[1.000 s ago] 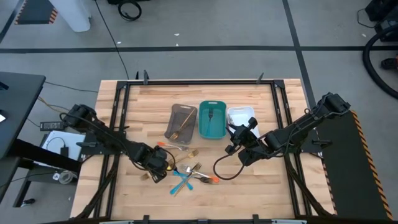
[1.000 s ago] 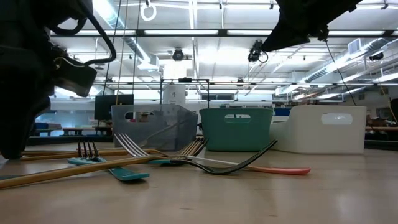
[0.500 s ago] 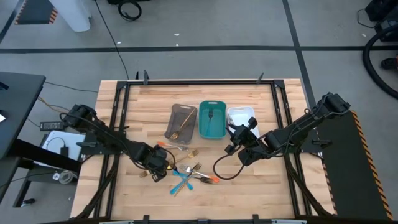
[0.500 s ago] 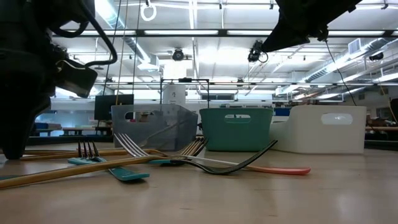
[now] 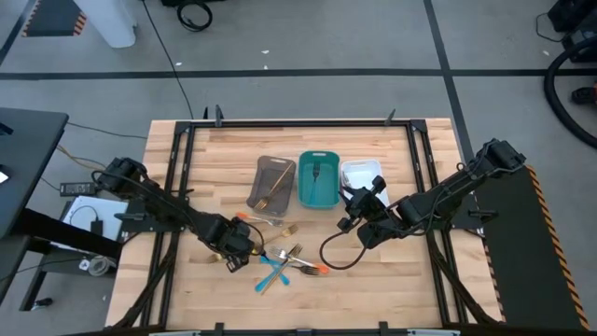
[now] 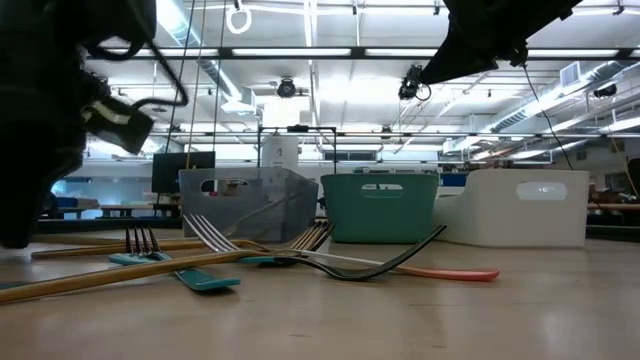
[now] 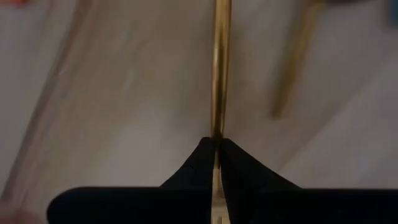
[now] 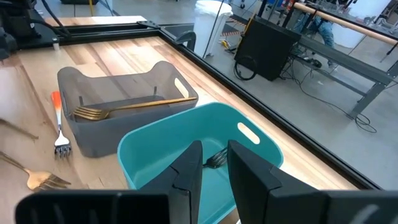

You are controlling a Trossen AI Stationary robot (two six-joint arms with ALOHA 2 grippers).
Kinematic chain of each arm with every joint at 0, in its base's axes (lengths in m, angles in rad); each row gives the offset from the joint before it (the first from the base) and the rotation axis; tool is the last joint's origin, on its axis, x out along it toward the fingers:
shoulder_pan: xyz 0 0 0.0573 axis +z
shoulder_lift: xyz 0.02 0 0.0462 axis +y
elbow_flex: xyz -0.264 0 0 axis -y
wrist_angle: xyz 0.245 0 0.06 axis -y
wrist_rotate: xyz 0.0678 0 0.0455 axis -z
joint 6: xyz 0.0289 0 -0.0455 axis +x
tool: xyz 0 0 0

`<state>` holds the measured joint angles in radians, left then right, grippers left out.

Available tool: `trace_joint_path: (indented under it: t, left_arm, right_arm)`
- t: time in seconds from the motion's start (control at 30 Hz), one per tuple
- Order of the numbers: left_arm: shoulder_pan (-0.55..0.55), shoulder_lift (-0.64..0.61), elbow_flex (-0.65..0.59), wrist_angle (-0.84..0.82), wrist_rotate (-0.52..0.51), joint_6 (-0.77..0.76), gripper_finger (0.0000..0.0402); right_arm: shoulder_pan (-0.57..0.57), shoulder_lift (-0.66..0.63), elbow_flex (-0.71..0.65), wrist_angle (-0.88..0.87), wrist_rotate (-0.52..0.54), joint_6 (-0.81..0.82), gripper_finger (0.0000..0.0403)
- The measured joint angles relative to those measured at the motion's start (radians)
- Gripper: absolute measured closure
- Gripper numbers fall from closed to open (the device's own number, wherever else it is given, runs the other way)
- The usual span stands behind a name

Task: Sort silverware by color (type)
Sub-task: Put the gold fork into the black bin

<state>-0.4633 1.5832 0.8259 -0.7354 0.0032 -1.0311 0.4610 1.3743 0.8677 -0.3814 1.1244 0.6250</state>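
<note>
The silverware (image 5: 284,261) lies in a loose pile on the wood table's near middle: gold, blue-handled and orange-handled pieces. My left gripper (image 5: 233,254) points down at the pile's left edge, shut on a gold piece's handle (image 7: 219,74). A second gold handle (image 7: 298,62) lies beside it. My right gripper (image 8: 214,168) hangs open above the teal tray (image 5: 318,179), nothing between its fingers. A gold fork (image 8: 134,107) rests in the grey tray (image 5: 272,182). A dark fork (image 8: 216,158) lies in the teal tray. My left gripper pinches the slim gold handle (image 7: 217,134) between its two fingertips. The fingers come from above, pointing down, and lie across the handle. The handle runs level over the wood; whether it is clear of the table I cannot tell.
A white tray (image 5: 362,175) stands to the right of the teal one, the three in a row across the table's middle. An orange-handled fork (image 8: 58,127) lies outside the grey tray. A black cable (image 5: 338,252) loops above the table from my right arm. Black rails frame the table.
My left gripper has tipped a little, and in the low view its dark body stands slightly higher over the table than before.
</note>
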Motion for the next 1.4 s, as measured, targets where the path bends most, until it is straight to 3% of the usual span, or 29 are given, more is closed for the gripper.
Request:
trace_joint_path:
  t: [0.53,0.93,1.4]
  left_arm:
    - [0.024,-0.004,0.134,-0.198,-0.068,0.082,0.0381]
    - [0.068,-0.005,0.301,-0.388,-0.275,0.172,0.0381]
    - [0.218,-0.077,0.346,-0.374,-0.447,0.326,0.0379]
  right_arm:
    - [0.000,0.000,0.000,0.002,-0.001,0.000,0.0320]
    - [0.000,0.000,0.000,0.003,-0.003,0.000,0.0320]
    - [0.000,0.000,0.000,0.008,-0.009,-0.006,0.0320]
